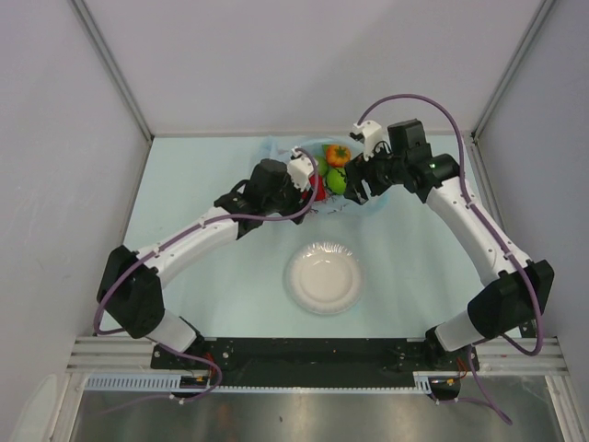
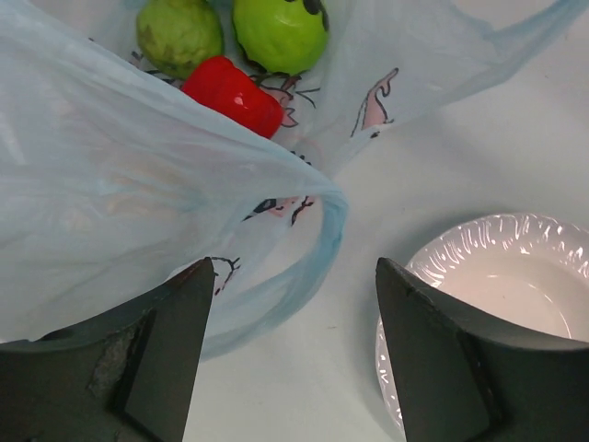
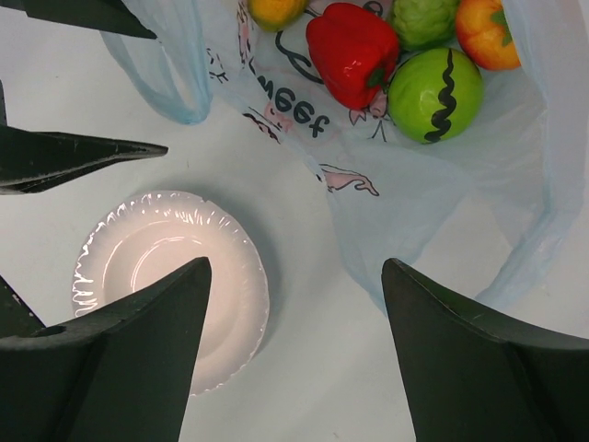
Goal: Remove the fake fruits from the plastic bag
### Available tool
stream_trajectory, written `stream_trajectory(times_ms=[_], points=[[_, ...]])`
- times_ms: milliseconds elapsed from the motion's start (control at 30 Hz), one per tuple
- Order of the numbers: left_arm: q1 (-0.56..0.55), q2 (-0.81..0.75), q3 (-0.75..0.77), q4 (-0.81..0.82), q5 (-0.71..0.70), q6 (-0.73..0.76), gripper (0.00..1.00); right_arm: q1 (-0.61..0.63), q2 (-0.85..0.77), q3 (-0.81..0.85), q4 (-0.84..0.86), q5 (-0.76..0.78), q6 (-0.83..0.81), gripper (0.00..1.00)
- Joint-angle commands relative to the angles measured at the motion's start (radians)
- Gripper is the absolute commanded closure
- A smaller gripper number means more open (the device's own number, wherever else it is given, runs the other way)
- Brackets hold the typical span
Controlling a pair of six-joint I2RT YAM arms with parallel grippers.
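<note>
The light-blue plastic bag (image 1: 293,157) lies open at the far middle of the table, with fake fruits inside. In the right wrist view I see a red pepper (image 3: 354,51), a striped green fruit (image 3: 435,94), an orange one (image 3: 485,32), a bumpy green one (image 3: 423,18) and a yellow one (image 3: 276,9). My left gripper (image 2: 294,267) is open and empty, above the bag's handle loop (image 2: 317,249), with the red pepper (image 2: 235,95) ahead. My right gripper (image 3: 294,265) is open and empty, over the bag's near edge (image 3: 405,221).
A white round plate (image 1: 322,276) sits empty in the middle of the table, nearer than the bag. It also shows in the left wrist view (image 2: 515,276) and the right wrist view (image 3: 166,267). The left gripper's fingers (image 3: 83,152) show in the right wrist view.
</note>
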Motion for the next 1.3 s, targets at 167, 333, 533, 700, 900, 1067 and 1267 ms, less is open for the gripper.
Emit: stream_trajectory(times_ms=[167,333,533,700,900,1067,1267], points=[[-0.007,0.138,0.08,0.091,-0.048,-0.001,0.29,0.026,0.055,0.005,0.044,0.014,0.004,0.18],[-0.007,0.16,0.117,0.087,0.047,0.016,0.38,0.024,0.059,-0.004,0.044,0.04,0.001,0.18],[-0.001,0.175,0.159,0.012,0.133,0.056,1.0,0.024,0.07,-0.02,0.055,0.071,0.001,0.18],[0.04,0.037,0.11,-0.037,0.124,0.051,1.0,0.052,0.099,-0.009,0.068,0.068,0.004,0.19],[0.115,-0.095,0.019,-0.087,0.133,0.066,1.0,0.128,0.199,0.037,0.084,0.112,-0.011,0.2],[0.145,-0.146,-0.04,-0.087,0.115,0.079,1.0,0.144,0.329,0.139,0.128,0.197,0.062,0.21],[0.198,-0.192,-0.1,-0.054,0.104,0.031,1.0,0.148,0.521,0.291,0.137,0.231,0.106,0.21]])
